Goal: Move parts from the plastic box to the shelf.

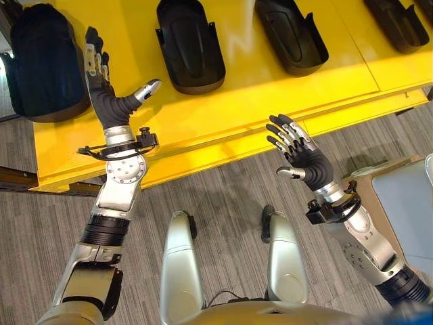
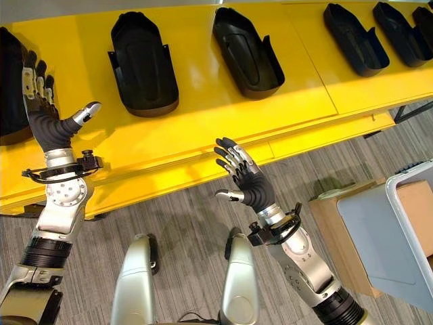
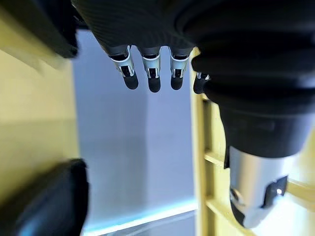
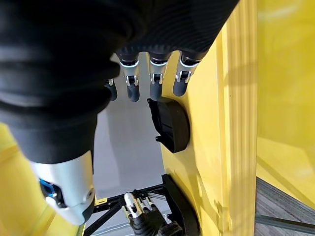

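Both hands are empty with fingers spread, the left hand (image 1: 101,74) over the yellow shelf (image 1: 270,95) where black parts (image 1: 189,44) already lie, the right hand (image 2: 243,176) nearer the plastic box (image 2: 413,223) at far right.

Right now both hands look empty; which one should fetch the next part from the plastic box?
Probably the right hand: open, clear of the yellow shelf, and the plastic box sits on its side. The left hand is open over the shelf.
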Tool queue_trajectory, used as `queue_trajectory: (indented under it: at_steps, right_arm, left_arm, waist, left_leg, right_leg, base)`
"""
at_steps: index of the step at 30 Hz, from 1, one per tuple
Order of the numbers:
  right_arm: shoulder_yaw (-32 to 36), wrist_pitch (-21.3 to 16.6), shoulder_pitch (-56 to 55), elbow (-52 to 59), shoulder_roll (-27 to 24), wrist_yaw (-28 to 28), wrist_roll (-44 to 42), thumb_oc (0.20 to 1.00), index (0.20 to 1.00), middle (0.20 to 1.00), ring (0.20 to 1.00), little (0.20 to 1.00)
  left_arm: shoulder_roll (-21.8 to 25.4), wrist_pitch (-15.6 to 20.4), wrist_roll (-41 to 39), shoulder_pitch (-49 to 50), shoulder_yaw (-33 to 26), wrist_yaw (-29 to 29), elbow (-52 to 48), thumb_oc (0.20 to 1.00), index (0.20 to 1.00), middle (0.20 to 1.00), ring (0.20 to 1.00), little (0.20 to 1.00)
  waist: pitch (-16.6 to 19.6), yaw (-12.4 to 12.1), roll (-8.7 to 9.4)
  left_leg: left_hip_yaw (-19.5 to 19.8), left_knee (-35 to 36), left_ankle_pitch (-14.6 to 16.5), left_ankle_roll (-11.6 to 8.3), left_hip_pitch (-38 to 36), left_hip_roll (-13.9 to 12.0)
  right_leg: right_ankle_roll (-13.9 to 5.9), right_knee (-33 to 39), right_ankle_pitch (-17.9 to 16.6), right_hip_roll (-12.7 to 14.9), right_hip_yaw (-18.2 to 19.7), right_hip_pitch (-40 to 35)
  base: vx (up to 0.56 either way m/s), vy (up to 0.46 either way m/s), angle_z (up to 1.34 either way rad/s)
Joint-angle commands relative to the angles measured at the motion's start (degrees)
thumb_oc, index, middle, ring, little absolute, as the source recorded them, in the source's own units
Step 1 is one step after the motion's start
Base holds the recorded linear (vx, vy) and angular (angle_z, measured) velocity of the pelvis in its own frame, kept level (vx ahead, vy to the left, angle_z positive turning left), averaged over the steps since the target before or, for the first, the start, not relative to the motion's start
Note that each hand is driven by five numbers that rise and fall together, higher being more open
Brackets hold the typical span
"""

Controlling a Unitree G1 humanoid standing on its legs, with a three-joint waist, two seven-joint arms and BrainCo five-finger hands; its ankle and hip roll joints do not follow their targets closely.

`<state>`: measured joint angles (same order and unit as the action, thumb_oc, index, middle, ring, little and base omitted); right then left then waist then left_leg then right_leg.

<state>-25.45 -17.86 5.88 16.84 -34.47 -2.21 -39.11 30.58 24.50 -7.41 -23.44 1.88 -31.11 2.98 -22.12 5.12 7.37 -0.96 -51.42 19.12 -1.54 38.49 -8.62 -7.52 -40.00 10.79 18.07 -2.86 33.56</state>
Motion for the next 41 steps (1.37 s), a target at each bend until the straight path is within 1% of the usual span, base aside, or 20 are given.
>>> queue_trajectory:
  at_steps: [1,5,7,8,9,10,11,12,13,14,15,17,20,21,22,24,27,30,33,41]
  right_arm:
    - [3.1,-2.2,0.7,3.6,0.1,-1.5,0.5,1.000,1.000,1.000,1.000,1.000]
    - [3.6,-2.2,0.5,3.6,0.9,-1.5,1.1,1.000,1.000,1.000,1.000,1.000]
    - [4.3,-2.1,0.0,3.4,1.5,-1.6,1.3,1.000,1.000,1.000,1.000,1.000]
    - [4.7,-2.2,0.0,3.4,1.9,-1.7,1.8,1.000,1.000,1.000,1.000,1.000]
    - [4.9,-2.2,-0.1,3.2,2.2,-1.8,1.9,1.000,1.000,1.000,1.000,1.000]
    - [4.8,-2.2,-0.2,3.2,2.2,-1.8,1.9,1.000,1.000,1.000,1.000,1.000]
    - [5.6,-2.1,-0.5,2.6,2.8,-1.6,2.7,1.000,1.000,1.000,1.000,1.000]
    - [5.6,-2.1,-0.5,2.6,2.8,-1.6,2.7,1.000,1.000,1.000,1.000,1.000]
    - [6.7,-2.1,-0.9,1.9,3.5,-1.7,3.9,1.000,1.000,1.000,1.000,1.000]
    - [6.7,-2.1,-0.9,1.9,3.5,-1.7,3.9,1.000,1.000,1.000,1.000,1.000]
    - [8.1,-2.1,-2.1,1.8,3.5,-2.1,4.5,1.000,1.000,1.000,1.000,1.000]
    - [9.7,-1.8,-3.2,1.4,3.8,-2.5,4.8,1.000,1.000,1.000,1.000,1.000]
    - [11.2,-1.8,-4.6,-0.3,4.4,-2.2,5.7,1.000,1.000,1.000,1.000,1.000]
    - [11.9,-1.7,-5.9,-0.7,4.4,-2.6,5.9,1.000,1.000,1.000,1.000,1.000]
    - [12.7,-1.2,-7.4,-1.8,4.4,-3.1,6.8,1.000,1.000,1.000,1.000,1.000]
    - [14.1,-0.4,-10.9,-3.3,4.5,-3.9,7.5,1.000,1.000,1.000,1.000,1.000]
    - [15.0,0.6,-13.8,-6.6,5.3,-3.7,9.1,1.000,1.000,1.000,1.000,1.000]
    - [14.6,1.1,-14.4,-8.2,6.3,-3.4,10.0,1.000,1.000,1.000,1.000,1.000]
    - [13.6,1.4,-14.3,-9.3,6.9,-3.2,10.2,1.000,1.000,1.000,1.000,1.000]
    - [11.7,2.0,-13.9,-10.8,8.3,-3.8,9.7,1.000,1.000,1.000,1.000,1.000]
  left_arm:
    - [1.5,5.5,-0.7,0.8,-0.5,1.5,-6.3,1.000,1.000,1.000,1.000,1.000]
    - [0.1,7.7,-5.8,5.0,-3.1,5.0,-11.9,1.000,1.000,1.000,1.000,1.000]
    - [-1.3,9.2,-13.0,8.3,-4.3,10.2,-15.6,1.000,1.000,1.000,1.000,1.000]
    - [-3.0,10.0,-19.4,10.4,-4.1,14.3,-17.7,1.000,1.000,1.000,1.000,1.000]
    - [-3.7,9.9,-22.1,11.8,-4.0,16.4,-18.2,1.000,1.000,1.000,1.000,1.000]
    - [-3.7,9.9,-22.2,11.8,-4.1,16.6,-18.2,1.000,1.000,1.000,1.000,1.000]
    - [-3.5,9.2,-23.8,15.4,-4.2,19.4,-20.8,1.000,1.000,1.000,1.000,1.000]
    - [-3.5,9.2,-23.8,15.4,-4.2,19.4,-20.8,1.000,1.000,1.000,1.000,1.000]
    - [-4.0,7.5,-31.4,20.2,-2.6,26.4,-21.4,1.000,1.000,1.000,1.000,1.000]
    - [-4.0,7.5,-31.4,20.2,-2.6,26.4,-21.4,1.000,1.000,1.000,1.000,1.000]
    - [-3.4,5.9,-34.8,24.3,-2.3,30.6,-22.5,1.000,1.000,1.000,1.000,1.000]
    - [-3.3,3.9,-38.7,28.1,-1.5,34.5,-22.6,1.000,1.000,1.000,1.000,1.000]
    - [-2.5,2.1,-39.5,32.3,-0.3,37.0,-21.7,1.000,1.000,1.000,1.000,1.000]
    - [-2.6,0.1,-42.2,35.2,0.7,39.4,-19.9,1.000,1.000,1.000,1.000,1.000]
    - [-2.5,-1.2,-41.8,37.9,1.4,40.6,-18.3,1.000,1.000,1.000,1.000,1.000]
    - [-2.7,-2.9,-41.6,42.1,1.8,42.6,-16.3,1.000,1.000,1.000,1.000,1.000]
    - [-4.0,-4.4,-39.5,44.2,3.8,43.4,-12.4,1.000,1.000,1.000,1.000,1.000]
    - [-5.6,-5.0,-38.1,44.1,4.9,43.2,-9.9,1.000,1.000,1.000,1.000,1.000]
    - [-7.1,-5.4,-37.6,43.6,5.1,42.5,-7.8,1.000,1.000,1.000,1.000,1.000]
    - [-8.3,-5.4,-36.1,43.6,4.7,41.7,-6.1,1.000,1.000,1.000,1.000,1.000]
  waist:
    - [1.8,-1.6,-1.02]
    - [1.9,-2.1,-1.23]
    - [2.1,-2.4,-1.47]
    - [2.1,-2.7,-1.51]
    - [2.1,-2.9,-1.62]
    - [2.1,-2.8,-1.63]
    - [2.4,-3.2,-1.98]
    - [2.4,-3.2,-1.98]
    - [2.6,-3.5,-2.68]
    - [2.6,-3.5,-2.69]
    - [3.7,-3.5,-3.15]
    - [5.0,-3.5,-3.68]
    - [7.0,-3.7,-4.30]
    - [8.8,-3.7,-4.64]
    - [10.7,-3.9,-4.85]
    - [14.2,-4.1,-5.17]
    - [18.6,-4.1,-5.34]
    - [20.8,-4.0,-5.56]
    - [21.9,-3.8,-5.73]
    - [22.3,-3.5,-5.76]
  left_leg:
    - [1.5,6.2,-4.9,-0.79,-2.6,0.1]
    - [1.7,6.4,-4.8,-0.72,-3.2,0.1]
    - [1.8,7.0,-5.0,-0.57,-4.2,0.3]
    - [1.5,8.2,-6.8,-0.15,-4.7,0.5]
    - [1.7,8.5,-6.7,-0.11,-5.5,0.6]
    - [1.7,8.7,-6.8,-0.11,-5.6,0.6]
    - [1.8,10.4,-7.1,-0.03,-8.1,0.5]
    - [1.8,10.4,-7.1,-0.03,-8.1,0.5]
    - [1.7,14.4,-8.0,0.07,-13.0,0.2]
    - [1.7,14.4,-8.0,0.07,-13.1,0.2]
    - [1.6,17.2,-8.6,0.10,-15.4,0.2]
    - [1.6,20.7,-9.9,0.08,-18.0,0.2]
    - [1.4,26.2,-11.5,0.20,-22.2,0.5]
    - [1.1,30.0,-12.9,0.14,-24.4,0.7]
    - [0.6,34.7,-14.5,-0.05,-27.7,0.8]
    - [-0.6,42.5,-16.9,-0.58,-33.0,0.4]
    - [-2.1,51.1,-21.0,-1.79,-37.8,-0.8]
    - [-2.9,55.2,-23.2,-2.68,-39.2,-1.4]
    - [-3.3,55.4,-23.2,-2.72,-39.6,-1.5]
    - [-3.8,55.1,-22.7,-2.61,-40.8,-1.4]
  right_leg:
    - [1.74,-4.5,0.1,1.7,-0.1,0.4]
    - [1.76,-4.4,0.2,1.8,-0.3,-0.4]
    - [1.74,-4.0,0.0,2.0,-0.5,-1.4]
    - [2.19,-2.7,-1.5,2.3,-1.0,-2.0]
    - [2.10,-2.3,-1.6,2.2,-1.0,-2.9]
    - [2.11,-2.1,-1.7,2.2,-1.0,-3.0]
    - [1.81,-0.4,-1.9,2.1,-1.6,-5.7]
    - [1.81,-0.4,-1.9,2.1,-1.6,-5.7]
    - [1.28,3.6,-2.7,2.1,-2.9,-10.9]
    - [1.28,3.6,-2.7,2.1,-2.9,-10.9]
    - [0.78,6.4,-3.3,2.1,-3.7,-13.5]
    - [0.11,10.3,-4.3,1.8,-4.7,-16.7]
    - [-0.59,15.8,-5.9,1.0,-6.2,-21.0]
    - [-0.88,19.4,-7.1,0.7,-7.0,-23.2]
    - [-1.39,24.0,-8.4,0.2,-8.0,-26.3]
    - [-2.24,30.8,-10.4,-0.5,-9.2,-30.9]
    - [-3.49,38.3,-13.4,-1.5,-10.5,-35.3]
    - [-3.85,42.0,-14.8,-1.9,-11.1,-36.8]
    - [-3.95,43.2,-15.3,-2.0,-10.9,-37.4]
    - [-3.80,42.5,-15.1,-1.7,-9.6,-37.9]
  base:
    - [0.00,0.000,0.00]
    - [0.00,0.000,0.00]
    - [-0.01,-0.010,0.05]
    - [-0.03,-0.013,0.08]
    - [-0.04,-0.004,0.07]
    - [0.08,-0.022,0.09]
    - [0.06,-0.016,0.10]
    - [0.15,-0.033,0.16]
    - [0.09,-0.016,0.13]
    - [0.15,-0.028,0.11]
    - [0.11,-0.026,0.05]
    - [0.13,-0.025,-0.02]
    - [0.12,-0.023,0.01]
    - [0.18,-0.047,0.07]
    - [0.21,-0.060,0.04]
    - [0.20,-0.050,-0.10]
    - [0.10,-0.041,-0.01]
    - [-0.01,-0.024,-0.06]
    - [-0.03,-0.016,-0.01]
    - [0.00,0.002,-0.04]
